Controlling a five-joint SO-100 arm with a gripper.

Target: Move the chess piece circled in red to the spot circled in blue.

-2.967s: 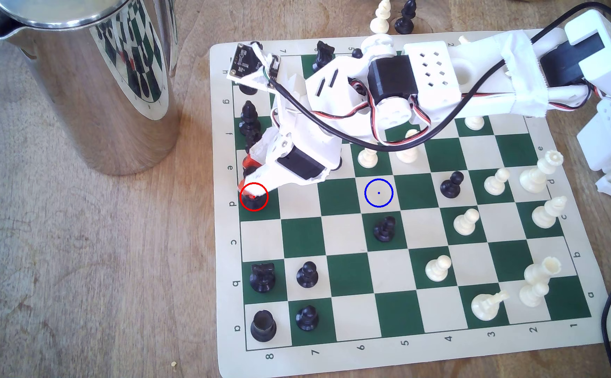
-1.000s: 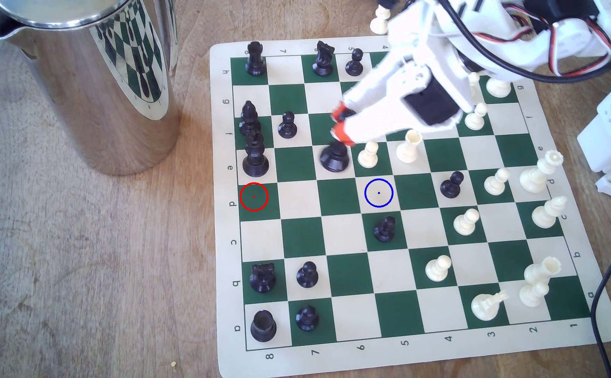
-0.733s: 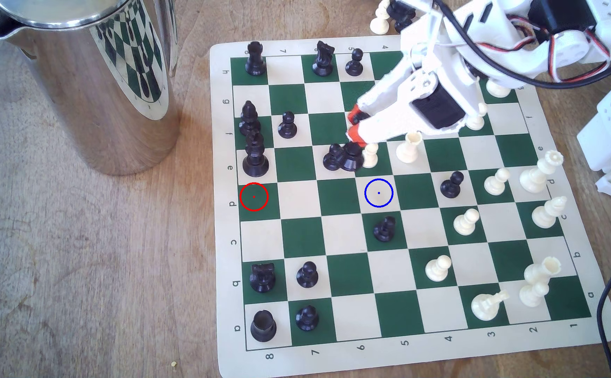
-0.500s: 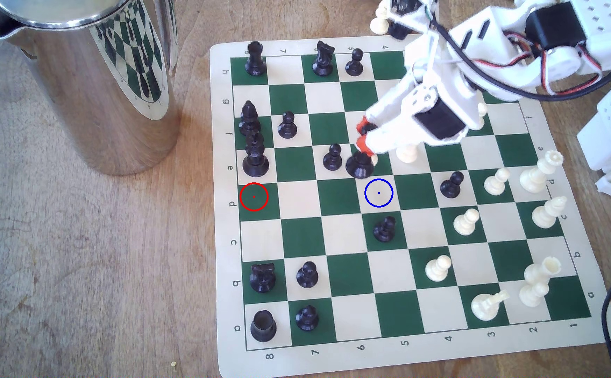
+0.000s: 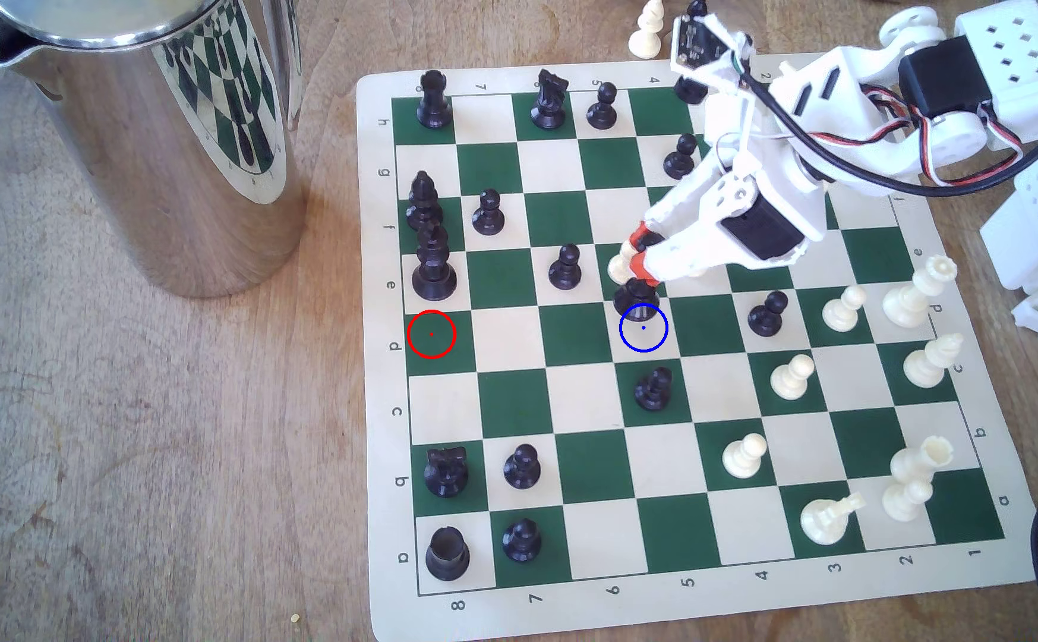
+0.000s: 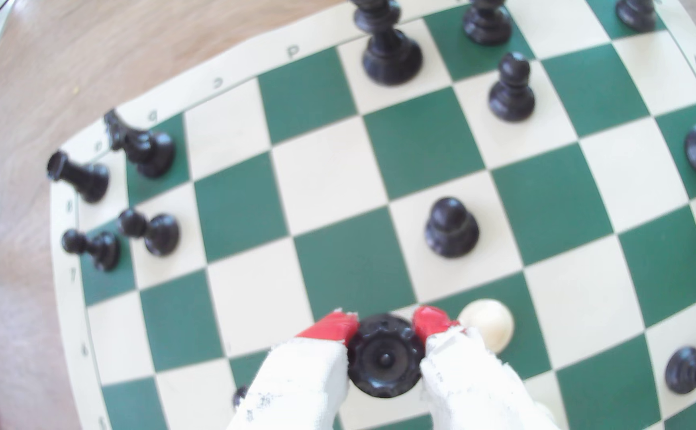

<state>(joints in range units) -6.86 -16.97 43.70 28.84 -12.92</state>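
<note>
The gripper point(image 5: 640, 254) is clamped on the black queen point(image 5: 636, 298), its 2 red-tipped jaws pinching the notched coronet from either side. The wrist view shows the grip clearly: the red fingertips point(image 6: 333, 326) press against opposite sides of the queen point(image 6: 383, 357), seen from straight above.

In the exterior view the queen hangs upright below the jaws, its base overlapping the upper edge of the blue ring point(image 5: 643, 328) on a cream square. Whether the base touches the board point(image 5: 593, 469) cannot be told. The red ring point(image 5: 431, 334) marks a green square at the board's edge on the exterior view's left, with no piece on it.

A white pawn point(image 5: 620, 262) stands just beside the gripper, partly hidden by it; in the wrist view its round head point(image 6: 487, 324) sits right next to one fingertip. A black pawn point(image 5: 565, 266) stands 1 square to the exterior view's left of the white pawn, and another black pawn point(image 5: 652, 389) stands on the green square just below the blue ring. The black king point(image 5: 434, 262) stands at the board's edge, 1 square above the red ring.

A steel jug point(image 5: 146, 136) stands on the wooden bench point(image 5: 133, 463), well apart from the board, on the exterior view's left.
</note>
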